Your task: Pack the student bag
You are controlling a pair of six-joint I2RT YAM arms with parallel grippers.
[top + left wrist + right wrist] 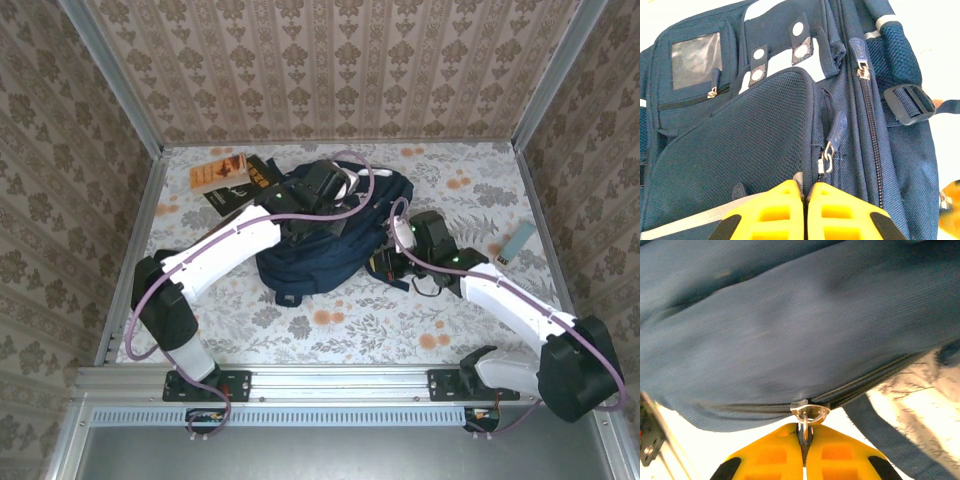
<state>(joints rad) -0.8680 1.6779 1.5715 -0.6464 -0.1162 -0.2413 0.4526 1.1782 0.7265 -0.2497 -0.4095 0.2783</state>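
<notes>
A: Two pincers, what state?
B: Left pincer [804, 192], yellow blocky fingers [775, 210] pressed together at the student bag's [320, 262] coarse mesh pocket [740, 145]. Right pincer [804, 437] pinches a small metal zipper pull [808, 414] on ribbed navy weave.
A: And the bag?
B: Slumped midway on the floral-print surface [380, 325].

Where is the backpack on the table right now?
In the top view the backpack lies mid-table, slightly left of centre, with an orange book off its far-left corner and the right gripper pinching a zipper pull on its right edge.
</notes>
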